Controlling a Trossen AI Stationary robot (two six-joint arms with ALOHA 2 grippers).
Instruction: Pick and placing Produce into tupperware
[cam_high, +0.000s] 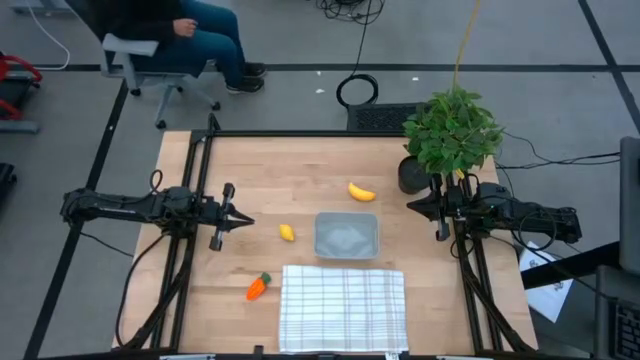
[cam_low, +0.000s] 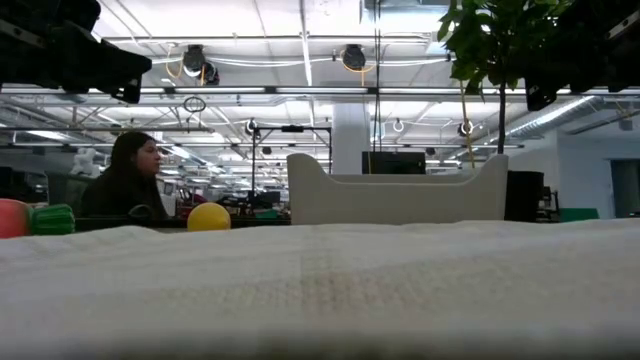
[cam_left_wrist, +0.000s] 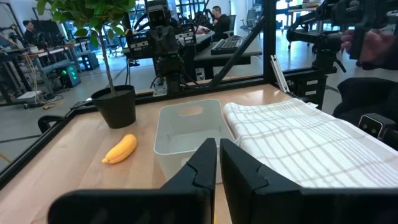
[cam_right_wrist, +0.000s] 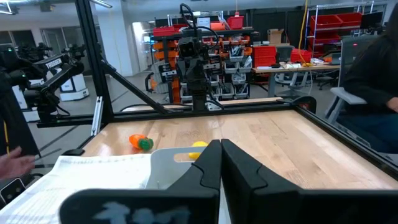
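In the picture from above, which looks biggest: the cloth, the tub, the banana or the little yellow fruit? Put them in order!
Biggest to smallest in the high view:
1. checked cloth
2. tub
3. banana
4. little yellow fruit

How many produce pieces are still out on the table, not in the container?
3. The banana lies beyond the container, near the plant pot. The small yellow fruit sits left of the container. The carrot lies by the cloth's left edge. The container looks empty.

Bright, even ceiling strip lighting (soft shadows only); low view's foreground cloth (cam_low: 320, 290) blurred
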